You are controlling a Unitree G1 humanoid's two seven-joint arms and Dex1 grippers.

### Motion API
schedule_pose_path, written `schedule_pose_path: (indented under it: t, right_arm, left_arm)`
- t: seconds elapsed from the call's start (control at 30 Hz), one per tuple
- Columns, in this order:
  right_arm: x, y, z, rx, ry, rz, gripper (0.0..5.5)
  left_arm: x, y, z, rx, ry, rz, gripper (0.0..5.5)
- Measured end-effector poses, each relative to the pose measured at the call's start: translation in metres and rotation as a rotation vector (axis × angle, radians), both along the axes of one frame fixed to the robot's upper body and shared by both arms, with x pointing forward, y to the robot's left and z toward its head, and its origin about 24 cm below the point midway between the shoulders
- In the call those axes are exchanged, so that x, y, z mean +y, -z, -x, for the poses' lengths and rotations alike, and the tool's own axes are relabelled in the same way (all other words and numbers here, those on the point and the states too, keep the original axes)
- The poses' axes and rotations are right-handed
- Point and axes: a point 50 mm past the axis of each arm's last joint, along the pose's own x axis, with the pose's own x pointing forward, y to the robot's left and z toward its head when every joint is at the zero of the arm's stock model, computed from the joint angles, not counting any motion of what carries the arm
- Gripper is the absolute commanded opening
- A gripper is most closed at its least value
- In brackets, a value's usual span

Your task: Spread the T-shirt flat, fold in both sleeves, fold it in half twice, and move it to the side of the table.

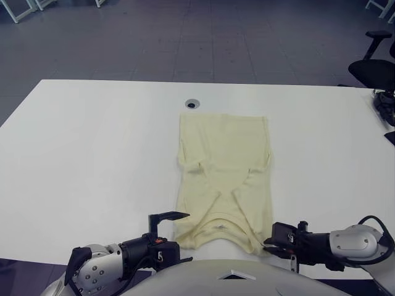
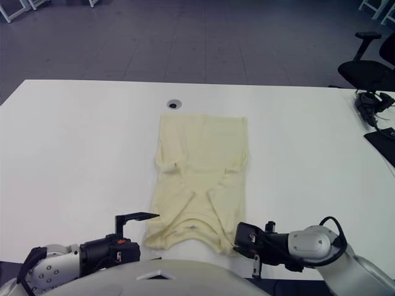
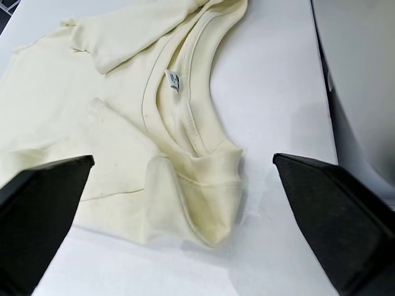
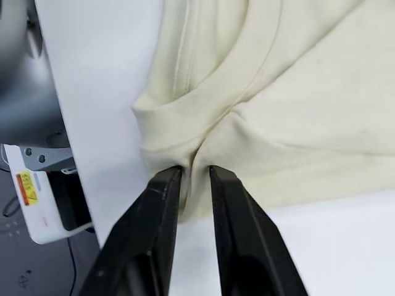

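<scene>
The T-shirt [image 1: 225, 179] lies flat and pale yellow straight ahead of my two grippers. Its collar end is nearest them, its hem is farthest, and both sleeves are folded in over the body. My right gripper [image 4: 194, 169] is pressed together on the cloth, pinching the near shoulder corner just beside the collar. My left gripper [image 1: 173, 239] sits just beside the other near corner with its fingers spread wide. That shoulder corner lies before the gap and neither finger touches it. The white table [image 1: 92, 142] carries the shirt. A round cable hole [image 1: 192, 103] sits just beyond the hem, well away from both grippers. Far off past my right gripper, a black office chair [image 1: 376, 65] stands beyond the table's edge.
</scene>
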Motion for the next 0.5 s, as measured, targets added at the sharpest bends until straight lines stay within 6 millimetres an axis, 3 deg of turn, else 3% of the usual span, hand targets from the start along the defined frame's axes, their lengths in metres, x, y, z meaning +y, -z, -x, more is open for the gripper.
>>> schedule_pose_path:
  t: [0.3,0.5]
  right_arm:
    - [-0.009,-0.003,-0.019,-0.018,-0.015,0.019,2.95]
    - [-0.01,-0.027,-0.047,-0.107,-0.052,-0.101,3.95]
  left_arm:
    - [-0.005,-0.002,-0.006,-0.031,-0.028,0.043,5.4]
    - [-0.004,-0.01,-0.014,-0.053,-0.069,0.109,5.4]
